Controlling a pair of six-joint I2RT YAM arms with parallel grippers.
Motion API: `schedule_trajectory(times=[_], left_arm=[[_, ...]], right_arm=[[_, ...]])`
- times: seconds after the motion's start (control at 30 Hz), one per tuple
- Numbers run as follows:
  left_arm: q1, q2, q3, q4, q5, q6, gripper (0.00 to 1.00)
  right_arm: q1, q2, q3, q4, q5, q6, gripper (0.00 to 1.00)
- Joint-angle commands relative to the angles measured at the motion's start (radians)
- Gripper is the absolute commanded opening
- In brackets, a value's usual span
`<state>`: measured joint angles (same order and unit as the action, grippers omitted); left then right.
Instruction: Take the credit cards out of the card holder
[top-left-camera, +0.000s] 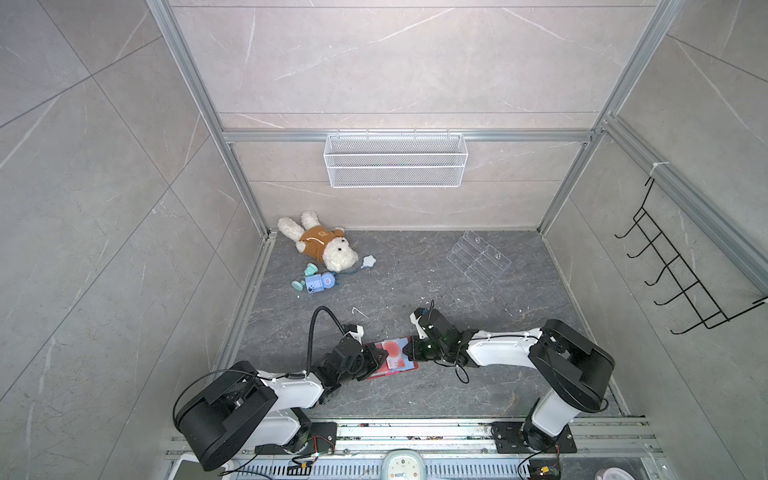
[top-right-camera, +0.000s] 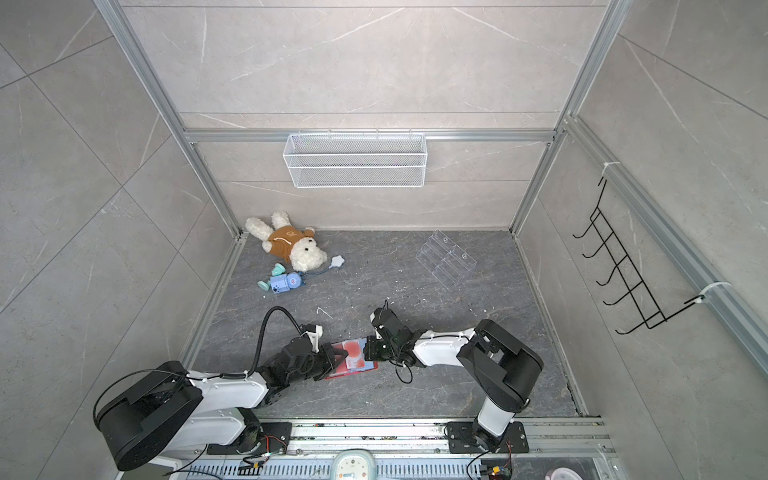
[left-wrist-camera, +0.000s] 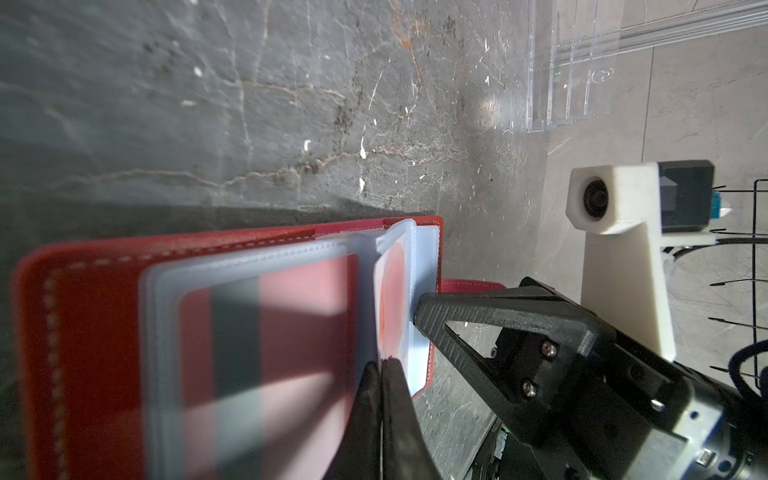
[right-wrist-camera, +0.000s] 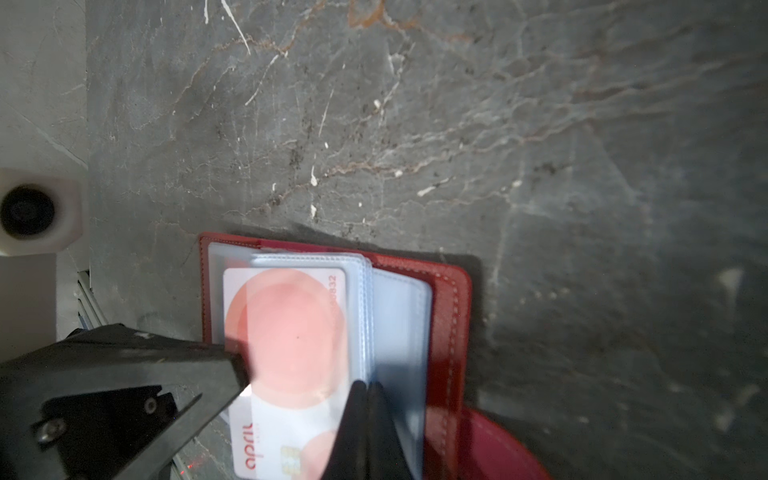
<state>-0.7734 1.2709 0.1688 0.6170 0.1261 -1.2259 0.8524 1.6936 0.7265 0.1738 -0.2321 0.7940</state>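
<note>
Red stitched leather-look card holder (left-wrist-camera: 91, 332) lies open on the grey veined tabletop (left-wrist-camera: 208, 124), between the arms. Left gripper (left-wrist-camera: 380, 368) is pinched shut on a glossy white credit card (right-wrist-camera: 291, 332) with a red circle. Right gripper (right-wrist-camera: 368, 388) clamps the card holder's frosted plastic sleeves (right-wrist-camera: 401, 316). Other pockets too blurred to read.

card holder (left-wrist-camera: 83, 332): red leather-look, matt, pale stitching
sleeves (right-wrist-camera: 399, 316): frosted soft plastic, slight sheen
credit card (right-wrist-camera: 291, 332): smooth glossy plastic
right gripper fingers (left-wrist-camera: 498, 309): black printed plastic, ribbed, matt
tabletop (top-left-camera: 478, 399): dark veined stone look, scuffed
stand (top-left-camera: 478, 259): clear glossy acrylic
basket (top-left-camera: 395, 160): white metal wire mesh
plush (top-left-camera: 320, 245): fluffy cloth
</note>
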Motion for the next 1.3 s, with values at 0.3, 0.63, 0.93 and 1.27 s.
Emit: schedule_trajectory(times=[0.3, 0.63, 0.93, 1.27], left_arm=[[0.003, -0.176, 0.031, -0.239, -0.069, 0.041, 0.0], [0.003, -0.257, 0.068, -0.345, -0.08, 0.071, 0.0], [0.003, -0.346, 0.122, -0.464, -0.083, 0.107, 0.0], [0.003, -0.354, 0.163, -0.526, -0.074, 0.142, 0.0]], right_arm=[[-0.001, -0.024, -0.037, -0.131, 0.097, 0.049, 0.0], [-0.001, -0.119, -0.055, -0.15, 0.128, 0.065, 0.0], [0.002, -0.204, -0.016, -0.179, 0.093, 0.021, 0.0], [0.016, -0.109, 0.038, -0.133, 0.043, 0.001, 0.0]])
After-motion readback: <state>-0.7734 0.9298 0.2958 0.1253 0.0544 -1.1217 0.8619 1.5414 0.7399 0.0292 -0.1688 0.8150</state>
